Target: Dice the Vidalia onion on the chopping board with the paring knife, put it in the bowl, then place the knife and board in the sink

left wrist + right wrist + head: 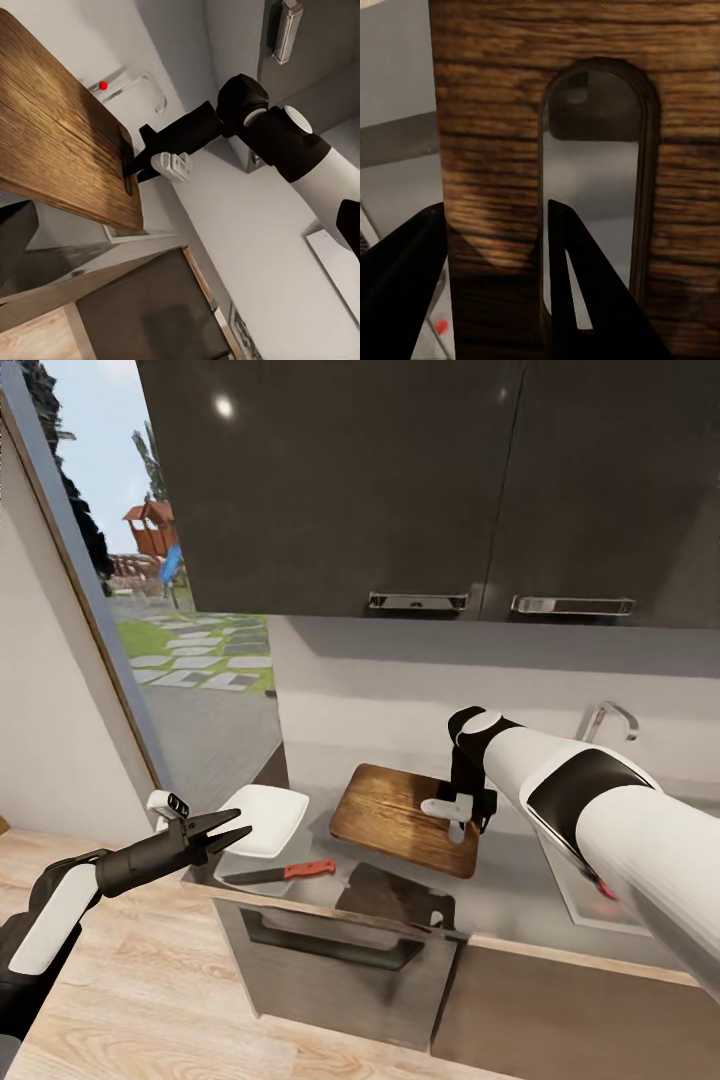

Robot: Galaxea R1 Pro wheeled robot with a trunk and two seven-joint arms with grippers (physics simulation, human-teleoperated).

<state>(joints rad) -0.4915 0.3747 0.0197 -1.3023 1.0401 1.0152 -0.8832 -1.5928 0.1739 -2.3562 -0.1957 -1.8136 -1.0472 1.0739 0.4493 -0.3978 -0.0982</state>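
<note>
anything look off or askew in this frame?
Yes: the chopping board is tilted up off the countertop, its shadow below it, with the right pincer clamped through its handle slot. The paring knife lies flat beside the bowl.

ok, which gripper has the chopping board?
The right gripper: it is clamped on the chopping board beside its handle slot, holding it tilted off the countertop. The left gripper hangs open and empty beside the bowl.

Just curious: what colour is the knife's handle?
Red-orange; the paring knife shows best in the head view.
</note>
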